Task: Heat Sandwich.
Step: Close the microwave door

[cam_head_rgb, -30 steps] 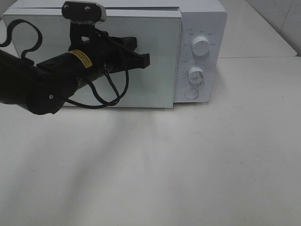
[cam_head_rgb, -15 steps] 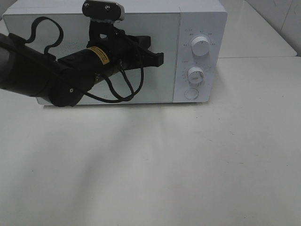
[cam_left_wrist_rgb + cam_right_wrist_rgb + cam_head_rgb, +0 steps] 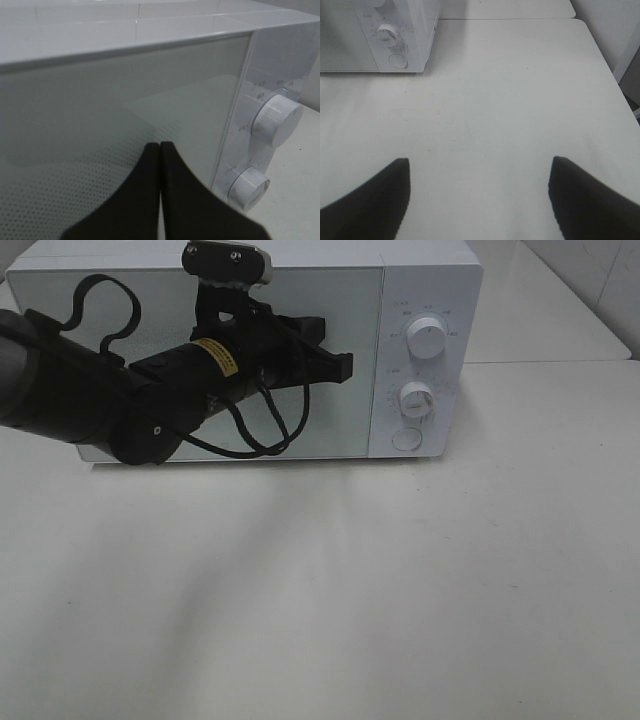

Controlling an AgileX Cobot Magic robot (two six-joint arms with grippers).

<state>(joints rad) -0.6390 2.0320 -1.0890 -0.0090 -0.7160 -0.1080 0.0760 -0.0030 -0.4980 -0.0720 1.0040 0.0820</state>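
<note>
1. White metal microwave oven [image 3: 440,280], grey glass door [image 3: 90,105] shut, sits just ahead of my left gripper [image 3: 160,146].
2. My left gripper is pinched tight, holding nothing.
3. My right gripper [image 3: 479,161] is spread wide, empty.
4. I see no sandwich; maybe it hides behind that door.
5. It should be soft, light, squashy; lift gently from below.
6. Which way it points, I cannot tell.

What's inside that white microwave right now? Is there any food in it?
Can't tell. The microwave has its door closed, and the dotted window shows only pale reflections. The shut left gripper sits in front of it. Anything inside is hidden.
</note>
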